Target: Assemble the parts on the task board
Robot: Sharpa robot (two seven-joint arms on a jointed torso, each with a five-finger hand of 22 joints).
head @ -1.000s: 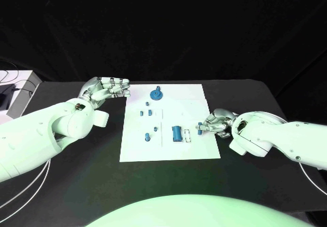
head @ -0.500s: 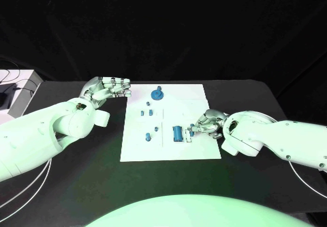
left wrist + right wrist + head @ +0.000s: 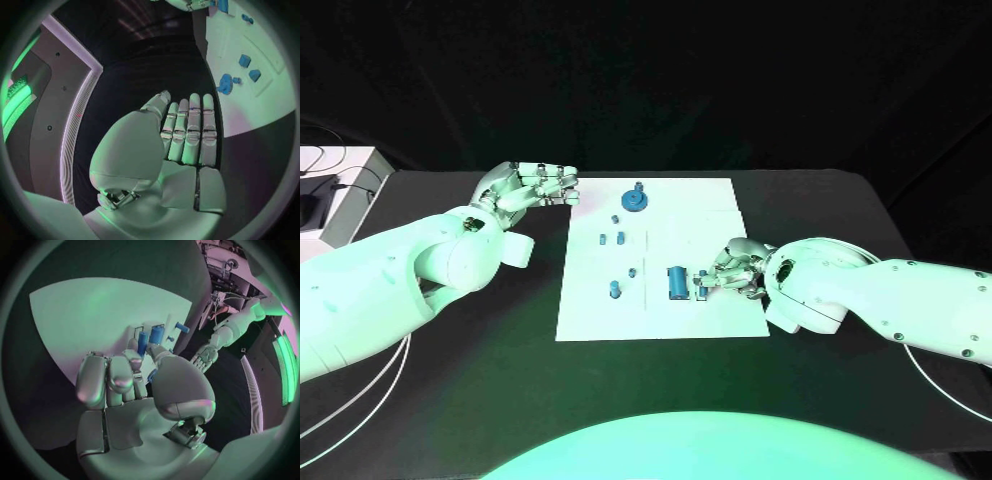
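Right hand (image 3: 737,265) at centre right of the board (image 3: 661,310), pinching a small blue part (image 3: 142,344); left hand (image 3: 528,186) upper left, fingers apart, holding nothing.

Right robot hand (image 3: 733,268) now farther in over the task board (image 3: 718,315); nearer the large blue part (image 3: 675,282).
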